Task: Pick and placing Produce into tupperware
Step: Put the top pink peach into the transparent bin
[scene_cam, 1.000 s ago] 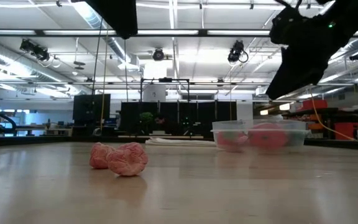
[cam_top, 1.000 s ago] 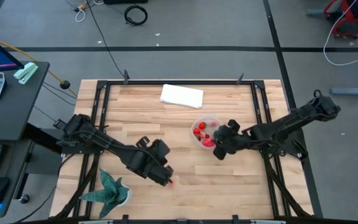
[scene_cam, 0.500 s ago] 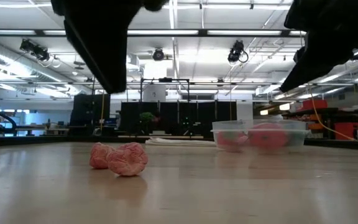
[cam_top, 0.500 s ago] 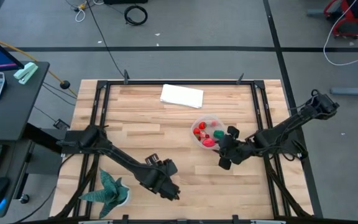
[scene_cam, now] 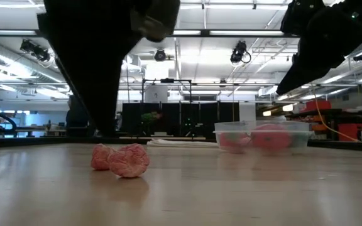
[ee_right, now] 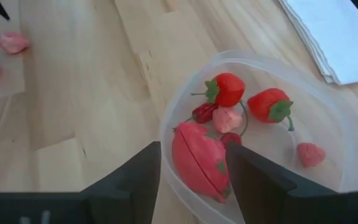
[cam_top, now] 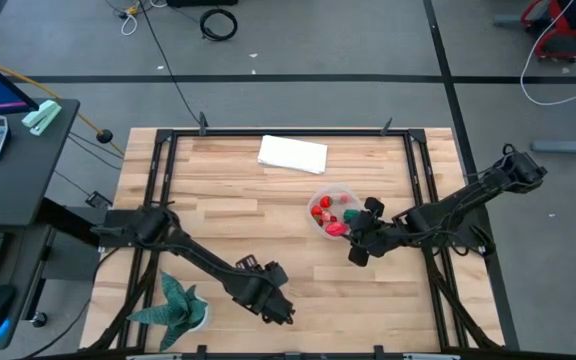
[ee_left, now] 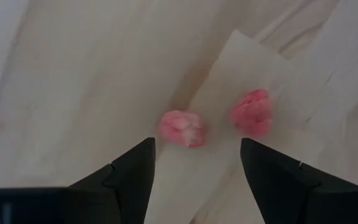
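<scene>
Two small pink toy pieces (ee_left: pixel 182 127) (ee_left: pixel 252 113) lie side by side on the wood near the table's near edge; the low view shows them (scene_cam: pixel 121 160) resting on the tabletop. My left gripper (ee_left: pixel 194 158) hovers over them, open, one finger on each side of the nearer piece, touching nothing. The clear round tub (cam_top: pixel 330 190) stands right of the table's middle and holds two strawberries (ee_right: pixel 227 88), a large pink-red piece (ee_right: pixel 197 158) and smaller red and pink bits. My right gripper (ee_right: pixel 191 171) is open above the tub's near rim.
A folded white cloth (cam_top: pixel 293 153) lies near the far edge, beyond the tub. A spiky teal potted plant (cam_top: pixel 178 305) stands at the near left corner, close to my left arm. Bare wood lies between the pink pieces and the tub.
My left gripper has moved toward the table's near edge and come down over the two pink pieces, which now lie under it in the high view. My right gripper has shifted slightly near the tub's near side. The produce has not moved.
</scene>
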Robot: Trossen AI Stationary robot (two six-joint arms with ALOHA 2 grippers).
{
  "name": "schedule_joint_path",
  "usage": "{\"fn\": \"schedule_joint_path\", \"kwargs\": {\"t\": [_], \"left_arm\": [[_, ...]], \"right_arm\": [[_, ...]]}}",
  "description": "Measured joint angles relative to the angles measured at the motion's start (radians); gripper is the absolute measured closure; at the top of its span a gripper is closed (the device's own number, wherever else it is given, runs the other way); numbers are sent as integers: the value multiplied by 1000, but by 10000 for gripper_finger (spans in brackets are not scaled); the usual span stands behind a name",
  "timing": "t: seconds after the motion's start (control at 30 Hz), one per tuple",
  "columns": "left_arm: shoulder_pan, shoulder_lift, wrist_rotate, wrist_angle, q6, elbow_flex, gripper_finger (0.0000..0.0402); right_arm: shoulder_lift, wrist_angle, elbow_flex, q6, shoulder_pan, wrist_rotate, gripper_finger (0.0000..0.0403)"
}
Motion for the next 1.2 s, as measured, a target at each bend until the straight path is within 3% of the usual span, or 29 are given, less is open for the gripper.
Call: {"fn": "schedule_joint_path", "kwargs": {"t": [0.33,0.9,1.03,1.2], "left_arm": [[18,41,4,-55,8,0,161],[33,74,35,-13,11,0,176],[40,74,40,-12,22,0,205],[52,75,35,-17,62,0,285]], "right_arm": [[-8,10,3,3,0,0,215],[-10,15,3,6,0,-1,215],[-10,18,3,7,0,-1,215],[-10,19,3,3,0,-1,215]]}}
